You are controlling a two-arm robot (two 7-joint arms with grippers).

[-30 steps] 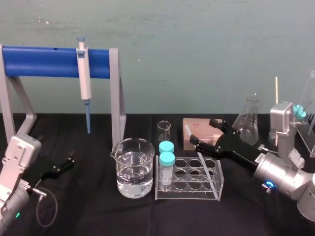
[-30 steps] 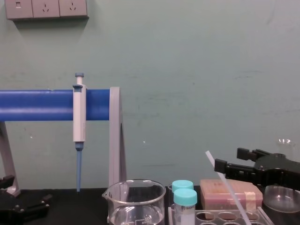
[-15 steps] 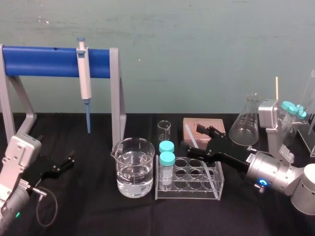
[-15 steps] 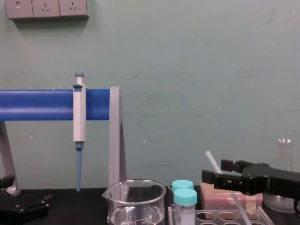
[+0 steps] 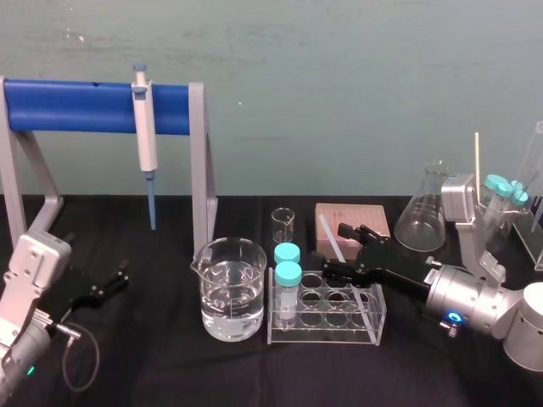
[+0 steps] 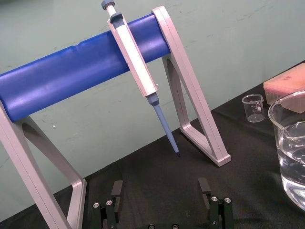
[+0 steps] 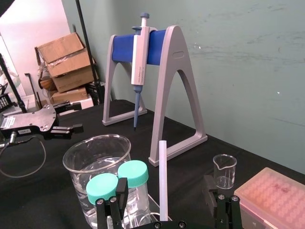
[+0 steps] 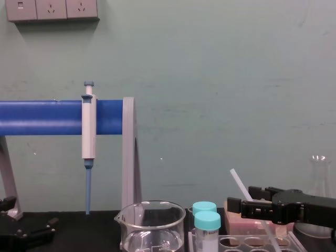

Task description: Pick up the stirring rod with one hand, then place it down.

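Advanced since the earlier frame: right claw [image 5: 333, 247], fingers spread, now straddling the rod.

Stirring rod [image 5: 327, 229]: one. It stands in the test-tube rack [image 5: 373, 326], its long axis tilted and its top leaning back and left above the rack. It lies between the right claw's fingers, so closing looks like the next call.

Left claw [image 5: 124, 275]: spread, parked far left of the rack, much the farther.

In the rack: two teal-capped tubes [image 5: 288, 273].

Left of the rack: one large beaker [image 5: 227, 288].

Behind the rack: one small beaker [image 5: 282, 225] and one pink box [image 5: 352, 214].
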